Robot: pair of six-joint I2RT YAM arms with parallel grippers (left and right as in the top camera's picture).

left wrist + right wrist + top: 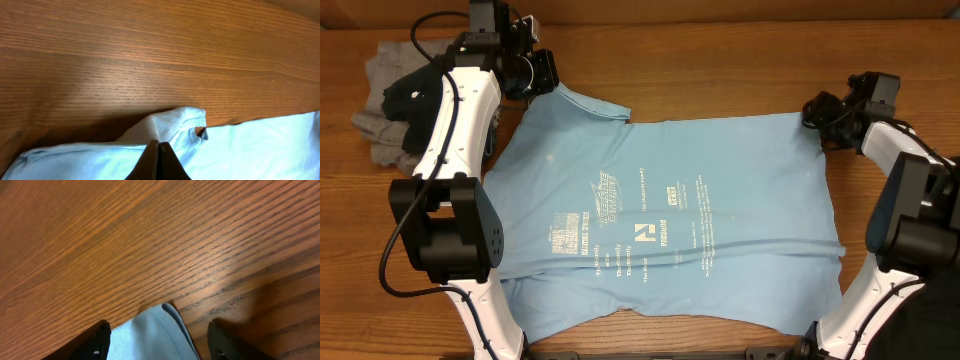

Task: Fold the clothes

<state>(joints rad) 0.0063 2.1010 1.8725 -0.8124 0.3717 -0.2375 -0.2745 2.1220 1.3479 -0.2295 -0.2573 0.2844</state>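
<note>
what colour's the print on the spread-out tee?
White lettering on the light blue T-shirt. Shows best in the overhead view.

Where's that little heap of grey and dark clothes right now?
In the overhead view, the heap lies on the table at the upper left. It is partly hidden behind the robot's left arm, just left of the blue T-shirt.

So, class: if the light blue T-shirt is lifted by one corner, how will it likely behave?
Probably floppy: the T-shirt lies flat with soft wrinkles, so it would drape. Likely light: its edge tents up where the shut left end effector pinches it.
</note>
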